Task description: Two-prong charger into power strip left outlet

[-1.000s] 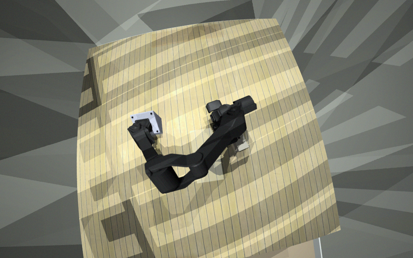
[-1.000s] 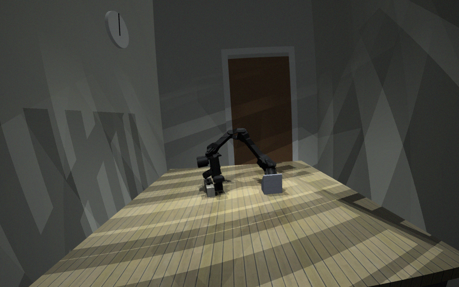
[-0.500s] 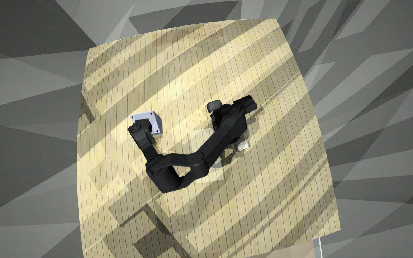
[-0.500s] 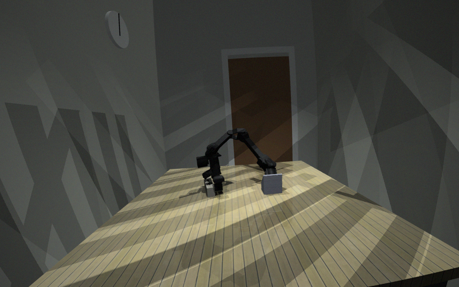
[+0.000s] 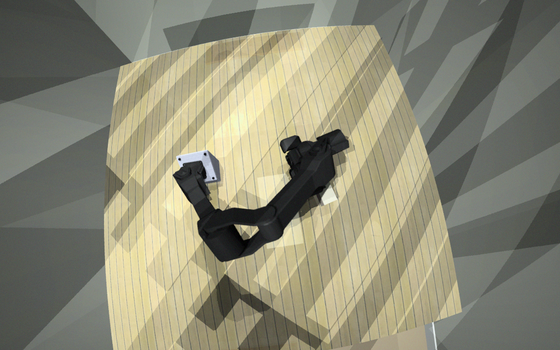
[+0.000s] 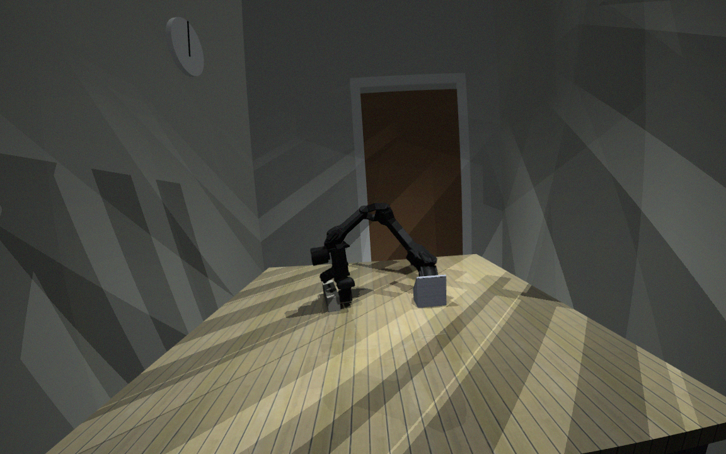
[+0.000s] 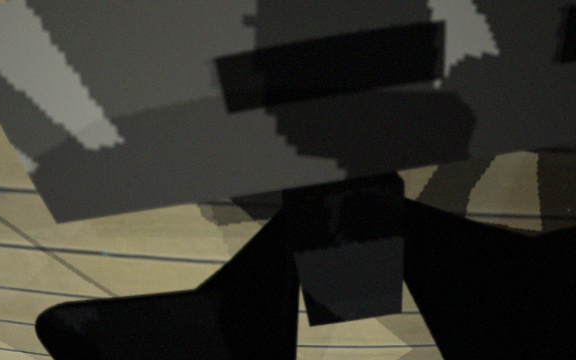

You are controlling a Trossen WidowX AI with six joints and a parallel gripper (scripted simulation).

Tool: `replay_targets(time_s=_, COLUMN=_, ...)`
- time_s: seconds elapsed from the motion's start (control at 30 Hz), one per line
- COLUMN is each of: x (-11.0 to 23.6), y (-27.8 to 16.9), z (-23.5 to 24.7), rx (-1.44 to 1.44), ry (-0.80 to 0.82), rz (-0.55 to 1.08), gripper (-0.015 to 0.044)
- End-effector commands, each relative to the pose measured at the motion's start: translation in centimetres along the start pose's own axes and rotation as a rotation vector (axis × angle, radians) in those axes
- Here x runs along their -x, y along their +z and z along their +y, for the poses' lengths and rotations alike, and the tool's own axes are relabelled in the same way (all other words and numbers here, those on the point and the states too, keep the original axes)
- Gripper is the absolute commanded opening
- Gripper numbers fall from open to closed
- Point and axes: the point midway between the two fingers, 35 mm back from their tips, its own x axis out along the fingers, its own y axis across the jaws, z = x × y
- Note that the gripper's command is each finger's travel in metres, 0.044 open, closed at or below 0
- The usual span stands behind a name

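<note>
My gripper (image 7: pixel 334 210) squeezes the dark charger (image 7: pixel 350 272) tight near the desk's middle, facing the power strip (image 5: pixel 205 165), so its 2 prongs go in straight.

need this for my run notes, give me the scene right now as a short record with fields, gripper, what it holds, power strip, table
gripper: gripper shut on the charger, down at the power strip
held item: dark charger between the fingers, its front end at the strip's lower edge
prongs: hidden, cannot tell whether they have entered
power strip: grey block with a dark slot on the face toward the wrist camera
arm: black arm bent across the table toward the block
table: pale plank top crossed by shadow bands
</note>
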Motion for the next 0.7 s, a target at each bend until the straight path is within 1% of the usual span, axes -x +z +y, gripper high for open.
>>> replay_targets(time_s=0.0, x=0.2, y=0.32, z=-0.02, rx=-0.006, ry=0.0, rz=-0.009, gripper=0.0)
replay_targets(time_s=0.67, x=0.26, y=1.08, z=-0.04, rx=-0.006, ry=0.0, rz=-0.01, gripper=0.0)
